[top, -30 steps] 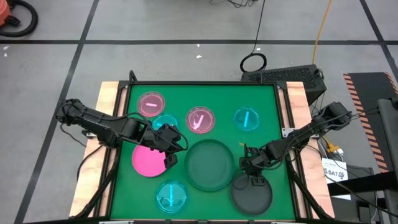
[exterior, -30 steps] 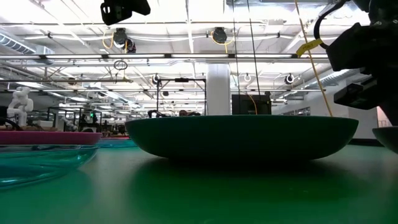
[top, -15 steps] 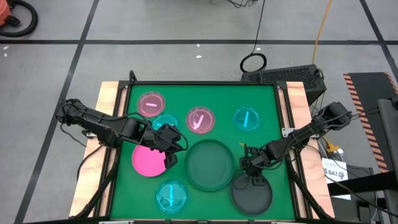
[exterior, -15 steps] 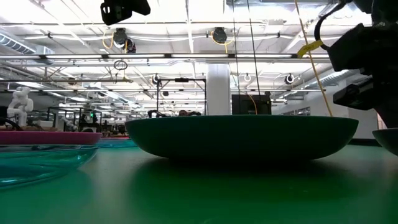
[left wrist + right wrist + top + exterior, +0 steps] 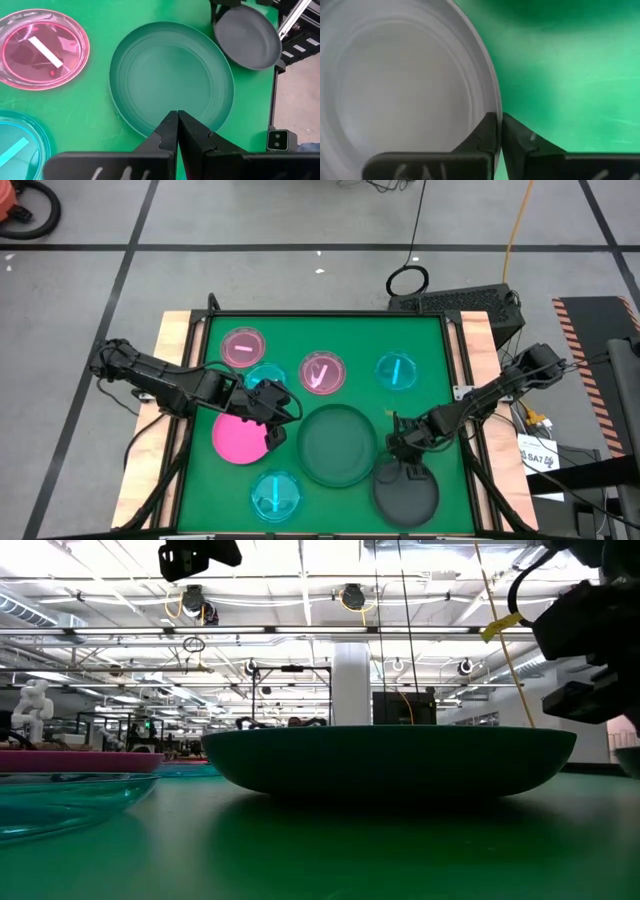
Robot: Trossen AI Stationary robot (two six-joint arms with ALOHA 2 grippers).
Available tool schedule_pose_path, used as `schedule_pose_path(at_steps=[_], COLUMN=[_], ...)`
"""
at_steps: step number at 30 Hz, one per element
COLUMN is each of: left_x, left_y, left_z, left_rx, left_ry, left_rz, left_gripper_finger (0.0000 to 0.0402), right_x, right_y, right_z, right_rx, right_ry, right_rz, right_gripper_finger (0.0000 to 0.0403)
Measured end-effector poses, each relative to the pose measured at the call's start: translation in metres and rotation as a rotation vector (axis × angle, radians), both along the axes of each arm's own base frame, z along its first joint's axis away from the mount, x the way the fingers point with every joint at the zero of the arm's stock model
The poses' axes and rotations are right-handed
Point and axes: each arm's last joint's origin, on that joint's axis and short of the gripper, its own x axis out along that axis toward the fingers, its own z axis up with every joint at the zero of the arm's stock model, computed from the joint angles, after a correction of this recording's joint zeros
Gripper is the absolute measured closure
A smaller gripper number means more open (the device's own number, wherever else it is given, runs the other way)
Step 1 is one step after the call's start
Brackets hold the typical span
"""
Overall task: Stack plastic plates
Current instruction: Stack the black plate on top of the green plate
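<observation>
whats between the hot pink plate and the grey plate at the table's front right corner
In the high view, the large dark plate lies between the hot pink plate and grey plate.

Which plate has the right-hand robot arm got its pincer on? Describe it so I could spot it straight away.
Start at the green table top and find the big dark plate in its middle. Next to it, at the table's near right corner, sits a smaller dark grey plate, its rim pinched by the right pincer. It is the only solid grey one; the small plates around are see-through pink or cyan.
</observation>
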Motion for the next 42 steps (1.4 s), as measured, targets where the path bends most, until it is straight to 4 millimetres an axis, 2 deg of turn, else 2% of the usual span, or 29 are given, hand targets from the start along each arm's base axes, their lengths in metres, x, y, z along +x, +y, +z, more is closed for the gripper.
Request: schedule_pose_path(at_steps=[5,8,14,21,26,42], left_x=[0.0,0.0,0.0,0.0,0.0,-0.001], left_y=[0.001,0.001,0.002,0.002,0.002,-0.002], left_z=[0.0,0.0,0.0,0.0,0.0,0.0], left_rx=[0.004,0.006,0.011,0.004,0.002,-0.015], left_ry=[-0.001,-0.003,-0.008,-0.008,-0.008,-0.009], left_rz=[0.007,0.015,0.043,0.051,0.053,0.055], left_gripper_finger=[0.0385,0.0385,0.0385,0.0385,0.0385,0.0385], right_x=[0.002,0.006,0.009,0.015,0.019,0.026], right_y=[0.004,0.007,0.009,0.011,0.011,0.012], right_z=[0.006,0.018,0.053,0.102,0.128,0.162], right_rx=[0.087,0.114,0.12,0.12,0.113,0.206], right_ry=[0.034,0.049,0.124,0.135,0.114,0.077], right_rz=[0.029,-0.005,-0.124,-0.219,-0.32,-0.503], right_gripper_finger=[0.0398,0.0399,0.04,0.0401,0.0401,0.0401])
